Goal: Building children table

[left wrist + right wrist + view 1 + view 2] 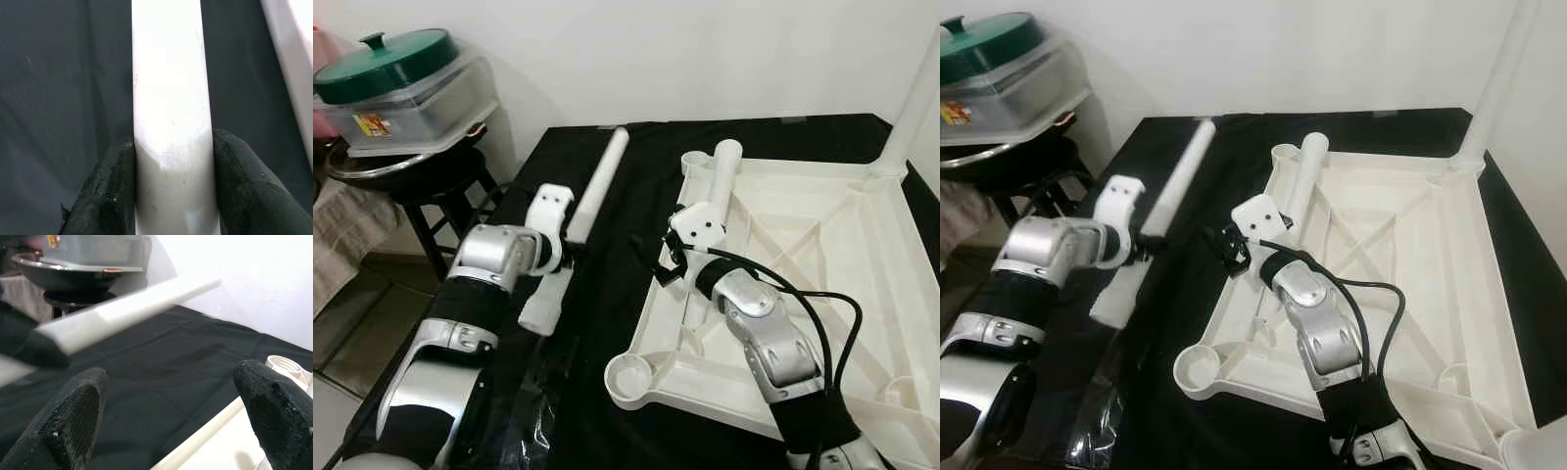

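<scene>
A white table top (822, 245) lies upside down on the black cloth. My left gripper (171, 147) is shut on a long white table leg (595, 191), its black fingers (110, 186) pressing both sides, and holds the leg slanting over the cloth left of the top. My right gripper (668, 264) hovers open at the top's left edge, with nothing between its fingers (73, 416). A second leg (720, 181) rests at the far left corner; I cannot tell if it is seated. A third leg (913, 98) stands upright at the far right corner.
An empty round socket (631, 377) sits at the top's near left corner. Left of the table a dark stool (431, 196) carries a metal bowl (372, 164), a clear plastic box (421, 103) and a green lid (386, 64). A white wall runs behind.
</scene>
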You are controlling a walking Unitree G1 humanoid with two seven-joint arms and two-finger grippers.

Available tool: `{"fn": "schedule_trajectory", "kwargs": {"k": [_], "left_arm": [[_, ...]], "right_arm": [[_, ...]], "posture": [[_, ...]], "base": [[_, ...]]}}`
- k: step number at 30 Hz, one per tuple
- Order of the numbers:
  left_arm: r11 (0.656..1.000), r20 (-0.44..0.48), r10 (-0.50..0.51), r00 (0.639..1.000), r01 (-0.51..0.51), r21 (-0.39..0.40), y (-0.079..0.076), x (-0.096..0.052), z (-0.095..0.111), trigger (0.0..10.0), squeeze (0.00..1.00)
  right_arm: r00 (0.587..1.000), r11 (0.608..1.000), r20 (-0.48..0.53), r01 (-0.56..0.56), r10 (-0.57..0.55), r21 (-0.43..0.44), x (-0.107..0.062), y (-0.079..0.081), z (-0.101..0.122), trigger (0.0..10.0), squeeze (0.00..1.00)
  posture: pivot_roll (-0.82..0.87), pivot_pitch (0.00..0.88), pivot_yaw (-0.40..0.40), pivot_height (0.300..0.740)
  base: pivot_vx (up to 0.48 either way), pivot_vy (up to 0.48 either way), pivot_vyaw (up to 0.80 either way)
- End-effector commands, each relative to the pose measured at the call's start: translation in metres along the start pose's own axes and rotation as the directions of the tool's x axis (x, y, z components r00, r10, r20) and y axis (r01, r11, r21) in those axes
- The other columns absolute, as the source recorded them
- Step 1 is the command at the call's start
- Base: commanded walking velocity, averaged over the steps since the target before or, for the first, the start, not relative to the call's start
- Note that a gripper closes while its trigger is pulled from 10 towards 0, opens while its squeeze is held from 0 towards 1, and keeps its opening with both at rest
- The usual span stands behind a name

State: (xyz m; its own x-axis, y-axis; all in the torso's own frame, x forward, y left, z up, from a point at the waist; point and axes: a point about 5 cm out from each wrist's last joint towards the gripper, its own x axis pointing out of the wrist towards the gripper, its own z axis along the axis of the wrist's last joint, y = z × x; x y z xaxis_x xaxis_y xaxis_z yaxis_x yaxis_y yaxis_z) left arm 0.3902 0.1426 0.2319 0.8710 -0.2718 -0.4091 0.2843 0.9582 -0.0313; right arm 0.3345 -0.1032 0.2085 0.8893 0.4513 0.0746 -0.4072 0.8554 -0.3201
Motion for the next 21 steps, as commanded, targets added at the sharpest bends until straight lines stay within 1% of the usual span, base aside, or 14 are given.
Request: {"fn": "schedule_trajectory", "kwargs": {"k": [1,2,4,8,9,10,11,13,14,15,16,17,18,21], "left_arm": [[0.997,0.299,0.021,0.954,0.0,-0.071,0.009,-0.022,0.05,0.0,0.0],[0.997,0.299,0.021,0.954,0.0,-0.071,0.009,-0.022,0.05,0.0,0.0],[0.995,0.404,0.01,0.915,0.033,-0.099,0.009,-0.029,0.063,0.0,0.0],[0.972,0.685,0.021,0.728,0.146,-0.185,0.018,-0.056,0.088,0.0,0.0],[0.972,0.685,0.021,0.728,0.146,-0.185,0.018,-0.056,0.088,0.0,0.0],[0.965,0.722,0.015,0.692,0.179,-0.191,0.02,-0.061,0.09,0.0,0.0],[0.954,0.758,-0.01,0.652,0.233,-0.188,0.02,-0.067,0.09,2.6,0.0],[0.954,0.758,-0.01,0.652,0.233,-0.188,0.02,-0.067,0.09,2.6,0.0],[0.944,0.79,-0.03,0.612,0.278,-0.179,0.019,-0.071,0.09,2.8,0.0],[0.944,0.79,-0.03,0.612,0.278,-0.179,0.019,-0.071,0.09,2.8,0.0],[0.922,0.825,-0.09,0.558,0.36,-0.142,0.014,-0.076,0.085,9.7,0.0],[0.899,0.85,-0.142,0.508,0.425,-0.104,0.01,-0.081,0.08,10.0,0.0],[0.899,0.85,-0.142,0.508,0.425,-0.104,0.01,-0.081,0.08,10.0,0.0],[0.845,0.876,-0.279,0.393,0.534,0.03,-0.002,-0.091,0.066,10.0,0.0]], "right_arm": [[0.996,0.997,0.088,-0.019,0.013,0.069,0.002,0.004,0.014,10.0,0.0],[0.996,0.997,0.088,-0.019,0.013,0.069,0.002,0.004,0.014,10.0,0.0],[0.992,0.993,0.123,-0.04,0.026,0.115,0.001,0.004,0.019,10.0,0.0],[0.957,0.957,0.261,-0.185,0.124,0.224,-0.01,-0.003,0.037,10.0,0.0],[0.957,0.957,0.261,-0.185,0.124,0.224,-0.01,-0.003,0.037,10.0,0.0],[0.948,0.95,0.284,-0.214,0.145,0.228,-0.013,-0.006,0.04,10.0,0.0],[0.94,0.945,0.299,-0.235,0.162,0.228,-0.016,-0.01,0.042,10.0,0.0],[0.94,0.945,0.299,-0.235,0.162,0.228,-0.016,-0.01,0.042,10.0,0.0],[0.935,0.94,0.31,-0.252,0.175,0.229,-0.018,-0.013,0.044,10.0,0.0],[0.935,0.94,0.31,-0.252,0.175,0.229,-0.018,-0.013,0.044,10.0,0.0],[0.909,0.92,0.339,-0.326,0.243,0.216,-0.023,-0.015,0.047,10.0,0.0],[0.878,0.9,0.366,-0.394,0.309,0.186,-0.028,-0.016,0.05,10.0,0.0],[0.878,0.9,0.366,-0.394,0.309,0.186,-0.028,-0.016,0.05,10.0,0.0],[0.761,0.807,0.392,-0.586,0.517,0.074,-0.047,-0.017,0.057,10.0,0.0]], "posture": [[0.05,0.093,0.127,0.74],[0.05,0.093,0.127,0.74],[0.04,0.094,0.125,0.74],[0.03,0.098,0.119,0.74],[0.03,0.098,0.119,0.74],[0.03,0.099,0.117,0.74],[0.03,0.1,0.112,0.74],[0.03,0.1,0.112,0.74],[0.03,0.1,0.112,0.74],[0.03,0.1,0.112,0.74],[0.02,0.1,0.102,0.74],[0.02,0.1,0.102,0.74],[0.02,0.1,0.102,0.74],[0.01,0.101,0.093,0.74]], "base": [[0.0,0.0,0.0],[0.0,0.0,0.0],[0.0,0.0,0.0],[0.0,0.0,0.0],[0.0,0.0,0.0],[0.0,0.0,0.0],[0.0,0.0,0.0],[0.0,0.0,0.0],[0.0,0.0,0.0],[0.0,0.0,0.0],[0.0,0.0,0.0],[0.0,0.0,0.0],[0.0,0.0,0.0],[0.0,0.0,0.0]]}}
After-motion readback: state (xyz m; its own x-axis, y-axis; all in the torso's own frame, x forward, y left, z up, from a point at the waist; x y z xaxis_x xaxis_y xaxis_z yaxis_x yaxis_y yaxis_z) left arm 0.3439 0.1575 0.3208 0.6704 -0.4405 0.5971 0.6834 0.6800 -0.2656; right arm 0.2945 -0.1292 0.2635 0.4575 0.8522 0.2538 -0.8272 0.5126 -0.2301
